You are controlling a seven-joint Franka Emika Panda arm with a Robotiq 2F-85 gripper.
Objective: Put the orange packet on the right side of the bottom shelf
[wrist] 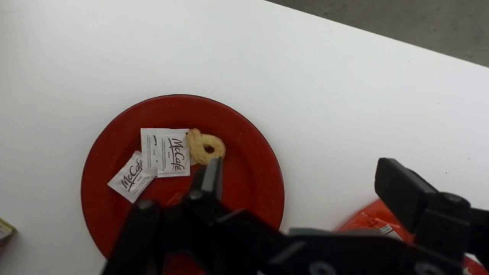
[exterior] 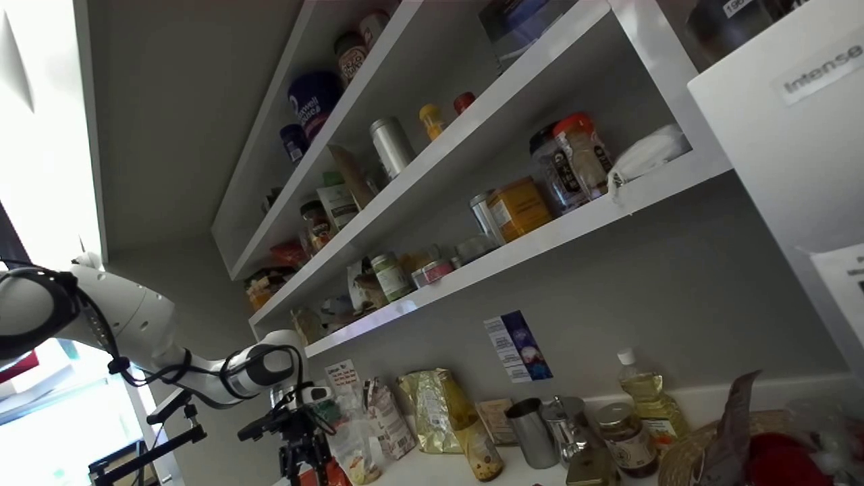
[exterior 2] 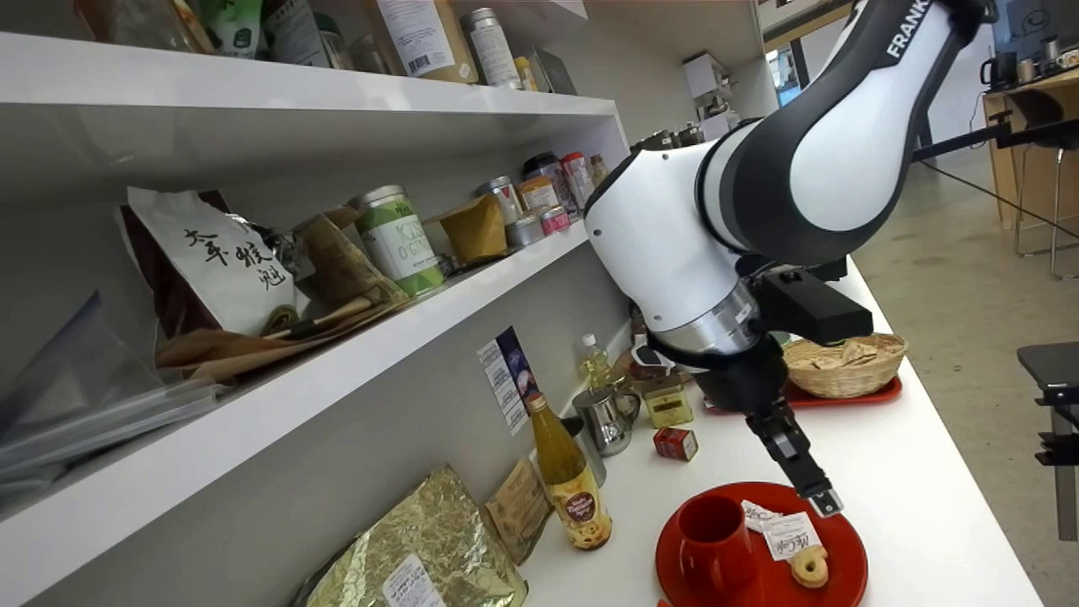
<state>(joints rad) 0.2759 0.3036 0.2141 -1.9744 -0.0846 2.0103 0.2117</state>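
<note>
The orange packet (wrist: pixel 372 217) lies on the white table in the wrist view, at the lower right, partly hidden behind my gripper. A strip of it shows beside the fingers in an exterior view (exterior: pixel 335 474). My gripper (wrist: pixel 300 164) is open and empty, pointing down above the table. Its left finger is over the red plate and its right finger partly covers the packet. The gripper also shows in both exterior views (exterior: pixel 304 466) (exterior 2: pixel 829 503). The bottom shelf (exterior: pixel 540 237) is the lowest white wall board, above the table; it also shows in an exterior view (exterior 2: pixel 278 434).
A red plate (wrist: pixel 263 172) holds a red mug (exterior 2: pixel 716 539), white sachets and a cookie. A bottle (exterior 2: pixel 573 480), a gold bag (exterior 2: pixel 430 548) and metal pitchers stand along the wall. Jars, tins and bags stand on the bottom shelf; a white bundle (exterior: pixel 651 154) lies at one end.
</note>
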